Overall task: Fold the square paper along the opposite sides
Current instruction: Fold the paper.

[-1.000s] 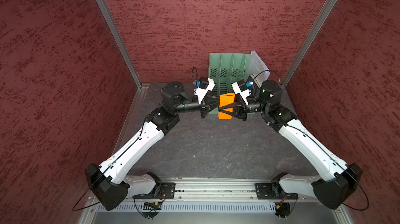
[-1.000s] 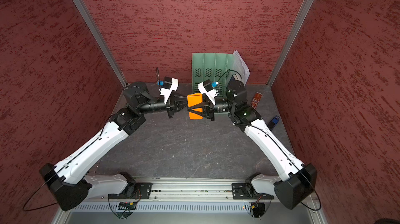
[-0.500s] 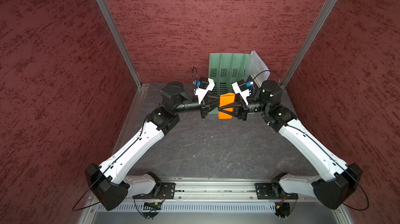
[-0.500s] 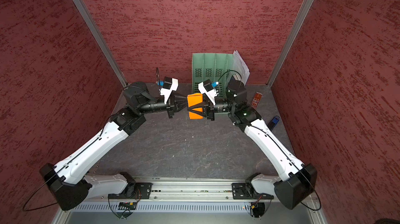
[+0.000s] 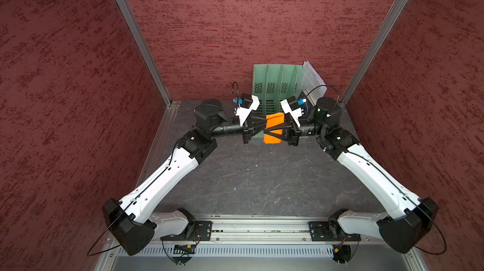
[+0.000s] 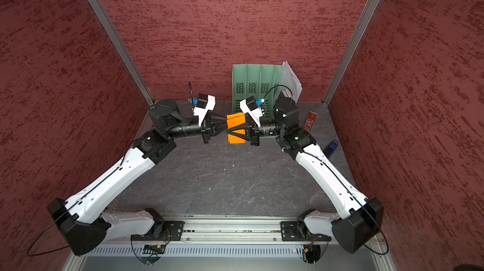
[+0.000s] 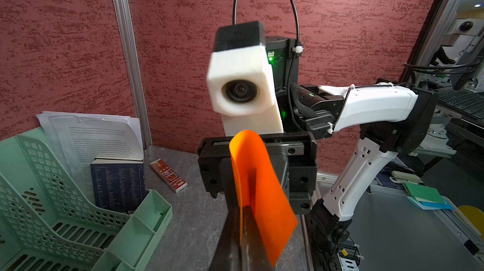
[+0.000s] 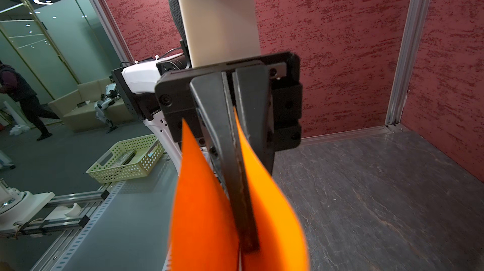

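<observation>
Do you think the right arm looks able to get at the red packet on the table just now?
Probably not: the red packet lies uncovered nearby, but the right gripper is shut on the square paper.

The front half of the table lies open. The green rack stands against the back wall, white sheets leaning beside it.
</observation>
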You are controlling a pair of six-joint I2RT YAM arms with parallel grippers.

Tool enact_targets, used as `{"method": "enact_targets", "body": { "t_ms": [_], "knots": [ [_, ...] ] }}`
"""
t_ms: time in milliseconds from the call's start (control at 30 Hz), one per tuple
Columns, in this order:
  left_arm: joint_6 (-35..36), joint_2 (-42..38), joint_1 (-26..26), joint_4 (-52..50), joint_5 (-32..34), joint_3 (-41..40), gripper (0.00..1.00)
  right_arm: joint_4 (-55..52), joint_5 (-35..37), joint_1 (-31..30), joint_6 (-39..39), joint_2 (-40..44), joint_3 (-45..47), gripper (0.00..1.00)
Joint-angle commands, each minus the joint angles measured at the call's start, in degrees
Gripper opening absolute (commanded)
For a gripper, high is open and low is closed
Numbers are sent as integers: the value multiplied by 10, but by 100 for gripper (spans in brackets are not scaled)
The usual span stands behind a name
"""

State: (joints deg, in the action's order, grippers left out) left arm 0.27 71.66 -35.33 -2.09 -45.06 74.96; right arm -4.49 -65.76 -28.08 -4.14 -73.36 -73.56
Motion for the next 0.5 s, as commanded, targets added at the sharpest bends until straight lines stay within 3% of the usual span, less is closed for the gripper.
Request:
{"method": "enact_targets", "body": {
  "t_ms": [0, 67, 167, 233, 300, 467],
  "knots": [
    [-2, -6, 6, 2, 11, -6, 6, 19, -8, -7, -1, 1, -9, 9],
    [-2, -7, 6, 2, 15, -6, 18, 19, -9, -7, -2, 1, -9, 9],
    [-2, -12, 10, 2, 24, -8, 52, 19, -9, -7, -1, 0, -9, 9],
    [-1, -19, 15, 0, 36, -9, 68, 19, -9, -6, -1, -1, -8, 9],
    [0, -28, 22, 1, 45, -13, 79, 19, -9, -7, 0, -2, -8, 9],
    [-2, -61, 49, 8, 69, -28, 90, 18, -8, -7, 1, -3, -8, 10]
  ]
}}
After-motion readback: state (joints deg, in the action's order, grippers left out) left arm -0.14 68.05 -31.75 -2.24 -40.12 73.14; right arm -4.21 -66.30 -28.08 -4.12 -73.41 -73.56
